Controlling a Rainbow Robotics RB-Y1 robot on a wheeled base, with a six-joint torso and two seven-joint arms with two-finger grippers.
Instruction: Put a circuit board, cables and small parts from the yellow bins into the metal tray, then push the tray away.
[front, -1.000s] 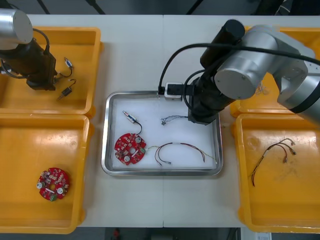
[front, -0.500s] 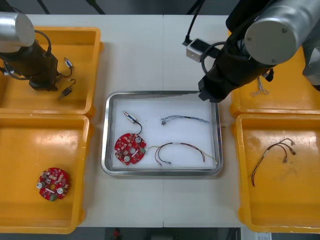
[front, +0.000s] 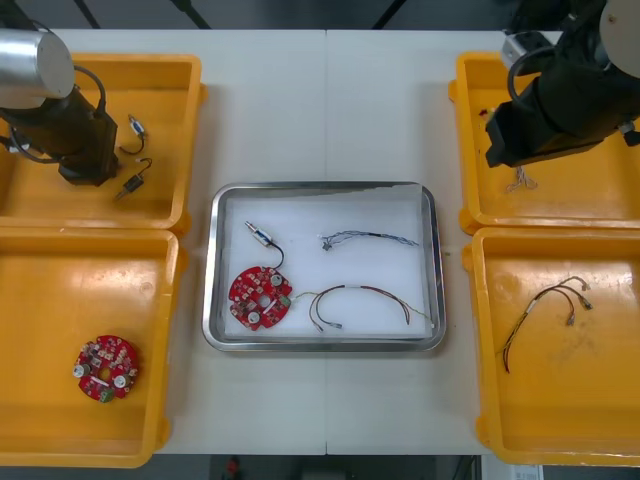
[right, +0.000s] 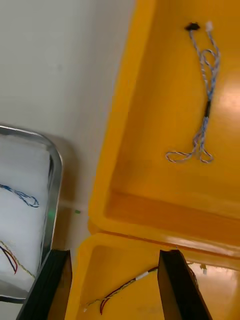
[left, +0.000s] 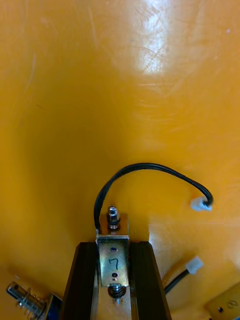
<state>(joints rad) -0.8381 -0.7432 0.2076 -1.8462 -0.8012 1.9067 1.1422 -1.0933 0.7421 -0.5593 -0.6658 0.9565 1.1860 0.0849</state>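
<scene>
The metal tray (front: 325, 190), white inside, holds a round red circuit board (front: 260, 296), a small metal part with a black cable (front: 262, 238), a twisted blue and white cable (front: 365, 238) and a red and yellow cable (front: 360, 298). My left gripper (front: 82, 170) is down in the far-left yellow bin (front: 160, 70). In the left wrist view the left gripper (left: 113, 246) is shut on a small metal part (left: 113, 260) with a black cable (left: 145, 170). My right gripper (front: 510, 150) hangs open over the far-right bin's inner edge (right: 114, 255), holding nothing.
Two more small metal parts (front: 135, 125) (front: 132, 183) lie beside the left gripper. A second circuit board (front: 105, 367) sits in the near-left bin. The far-right bin holds a blue and white cable (right: 205, 90); the near-right bin holds a red and yellow cable (front: 545, 305).
My right arm rose from the tray and swung back to the far-right bin, leaving the blue and white cable in the tray. My left gripper closed on the small metal part.
</scene>
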